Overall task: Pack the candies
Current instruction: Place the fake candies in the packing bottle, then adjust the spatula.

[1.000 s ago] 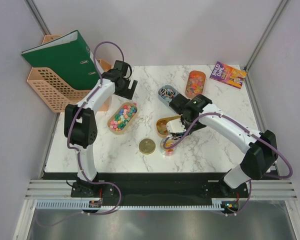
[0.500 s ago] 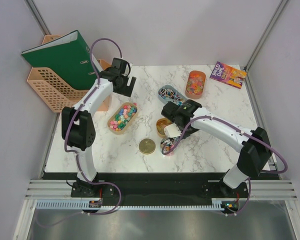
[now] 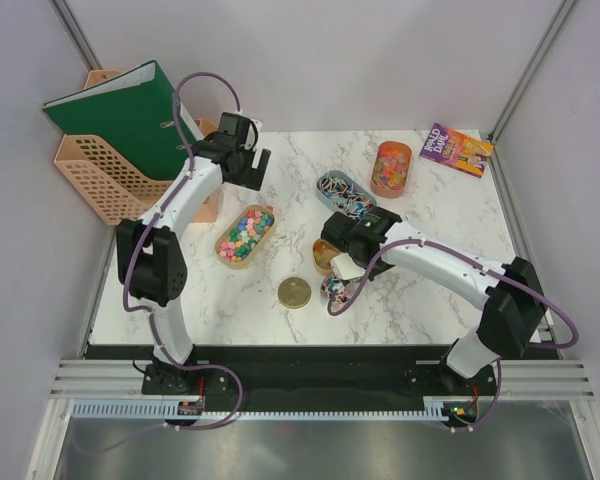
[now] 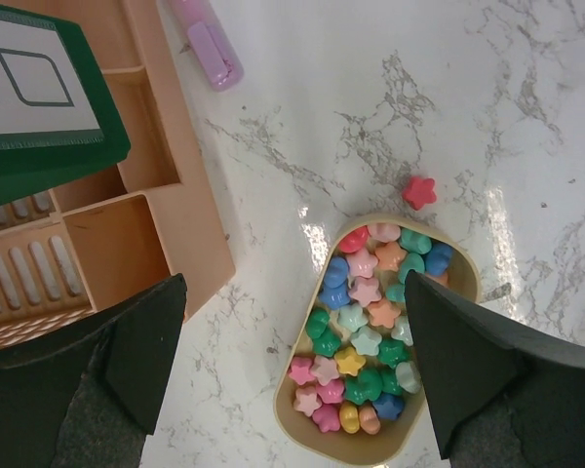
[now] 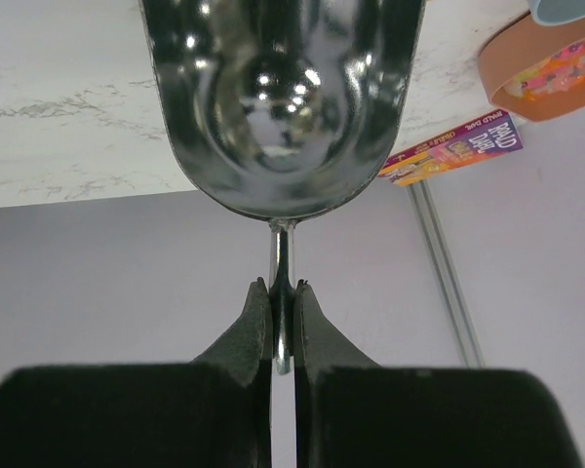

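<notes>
Star-shaped candies in mixed colours fill a beige oval tray (image 3: 245,235), which the left wrist view (image 4: 375,341) shows from above. One pink candy (image 4: 419,191) lies loose on the marble just beyond the tray. More candies sit in an orange tray (image 3: 391,167), and small mixed items in a small clear jar (image 3: 333,290). My right gripper (image 3: 343,264) (image 5: 280,288) is shut on the thin handle of the metal scoop (image 3: 324,256) (image 5: 283,97), held just above and behind the jar. My left gripper (image 3: 246,160) (image 4: 292,283) is open and empty, above the far end of the beige tray.
A round gold lid (image 3: 294,292) lies left of the jar. A blue-grey tray (image 3: 343,192) holds small mixed items. A peach organiser (image 3: 100,175) with a green binder (image 3: 125,115) stands at the left. A book (image 3: 456,149) lies at the back right. A purple pen (image 4: 207,44) lies by the organiser.
My right gripper has turned with the scoop, over the jar. My left gripper has risen slightly.
</notes>
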Controlling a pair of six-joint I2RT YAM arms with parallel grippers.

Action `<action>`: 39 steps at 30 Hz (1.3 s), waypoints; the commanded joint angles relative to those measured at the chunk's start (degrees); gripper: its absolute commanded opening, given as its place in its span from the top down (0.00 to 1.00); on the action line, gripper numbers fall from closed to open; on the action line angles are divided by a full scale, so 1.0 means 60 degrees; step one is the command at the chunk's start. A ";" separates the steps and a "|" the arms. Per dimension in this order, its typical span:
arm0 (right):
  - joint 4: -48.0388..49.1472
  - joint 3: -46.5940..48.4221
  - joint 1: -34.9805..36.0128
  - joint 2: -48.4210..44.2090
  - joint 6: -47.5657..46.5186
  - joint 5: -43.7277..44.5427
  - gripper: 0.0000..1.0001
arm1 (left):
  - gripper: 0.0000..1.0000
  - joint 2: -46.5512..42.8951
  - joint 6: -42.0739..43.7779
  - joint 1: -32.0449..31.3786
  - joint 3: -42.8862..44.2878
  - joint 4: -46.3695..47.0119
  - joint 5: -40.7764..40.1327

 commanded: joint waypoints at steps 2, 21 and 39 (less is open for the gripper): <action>-0.1062 0.0613 -0.0283 -0.0277 0.0825 -0.0200 1.00 | 0.00 -0.0853 -0.0039 0.0019 -0.0181 0.0332 0.1015; 0.2995 0.1259 -0.6830 -0.0117 0.4006 -0.5620 1.00 | 0.01 -0.1353 0.0139 0.0019 -0.0197 0.1167 0.2786; 0.3025 0.2430 -0.4519 0.0191 0.3215 -0.6926 1.00 | 0.98 0.0991 -0.2688 -0.0918 0.1298 0.2587 1.1621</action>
